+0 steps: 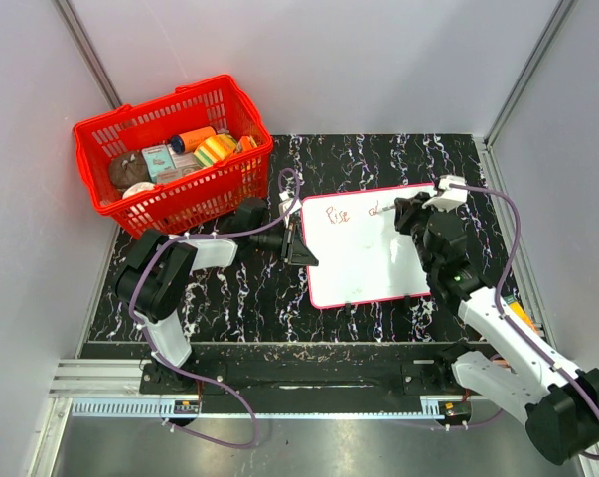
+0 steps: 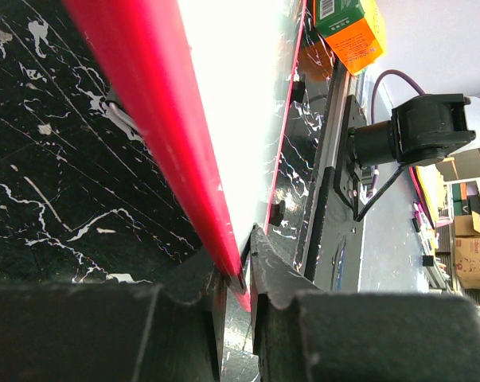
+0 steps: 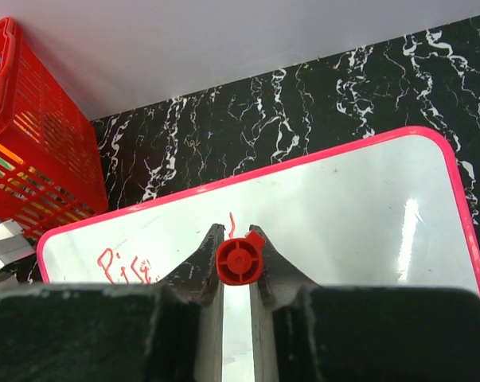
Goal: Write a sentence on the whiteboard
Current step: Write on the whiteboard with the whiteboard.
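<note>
The whiteboard (image 1: 369,266) is pinched steady by the left pincer (image 2: 240,274); a red marker (image 3: 240,261) is gripped by the right pincer (image 3: 239,237).

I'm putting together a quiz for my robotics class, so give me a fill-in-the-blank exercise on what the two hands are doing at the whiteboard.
1. The left hand is clamped on the whiteboard's ____.
2. The right hand holds a ____ over the whiteboard.
3. The writing is ____ in colour.
4. The basket stands to the ____ of the whiteboard.

Missing words: edge; marker; red; left.
</note>
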### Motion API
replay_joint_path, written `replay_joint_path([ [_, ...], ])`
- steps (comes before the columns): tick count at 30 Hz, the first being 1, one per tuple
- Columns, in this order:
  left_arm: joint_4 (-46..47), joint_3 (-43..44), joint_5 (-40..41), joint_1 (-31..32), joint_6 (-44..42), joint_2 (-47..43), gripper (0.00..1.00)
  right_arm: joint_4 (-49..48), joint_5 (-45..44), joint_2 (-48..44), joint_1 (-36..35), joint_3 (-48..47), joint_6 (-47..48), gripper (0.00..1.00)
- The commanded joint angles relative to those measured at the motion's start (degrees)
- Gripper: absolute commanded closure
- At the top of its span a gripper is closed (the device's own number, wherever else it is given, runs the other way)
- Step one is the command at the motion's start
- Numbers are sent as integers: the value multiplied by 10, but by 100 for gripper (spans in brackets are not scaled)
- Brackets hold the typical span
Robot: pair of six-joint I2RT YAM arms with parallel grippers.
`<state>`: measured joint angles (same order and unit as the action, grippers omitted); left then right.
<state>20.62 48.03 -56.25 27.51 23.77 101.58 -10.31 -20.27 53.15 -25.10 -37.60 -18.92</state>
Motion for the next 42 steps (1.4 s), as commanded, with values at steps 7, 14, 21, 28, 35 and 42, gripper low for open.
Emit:
replay_joint_path([
  [7,-20,4,42,22,-60,0,100,28,9,-17,4,26,-10,100],
  [14,-22,4,43,22,-61,-1,100,13,-13,-1,3,3,-13,100],
  [21,-22,4,43,23,-62,-2,100,-4,-42,8,3,-18,-9,100],
  [28,-22,3,43,23,-62,-2,100,-16,-61,11,4,-23,-4,100],
  [35,-23,4,43,23,-62,-3,100,-35,-69,13,5,-18,-4,100],
  [42,-24,4,45,23,-63,-3,100,-16,-59,6,5,-16,-3,100],
])
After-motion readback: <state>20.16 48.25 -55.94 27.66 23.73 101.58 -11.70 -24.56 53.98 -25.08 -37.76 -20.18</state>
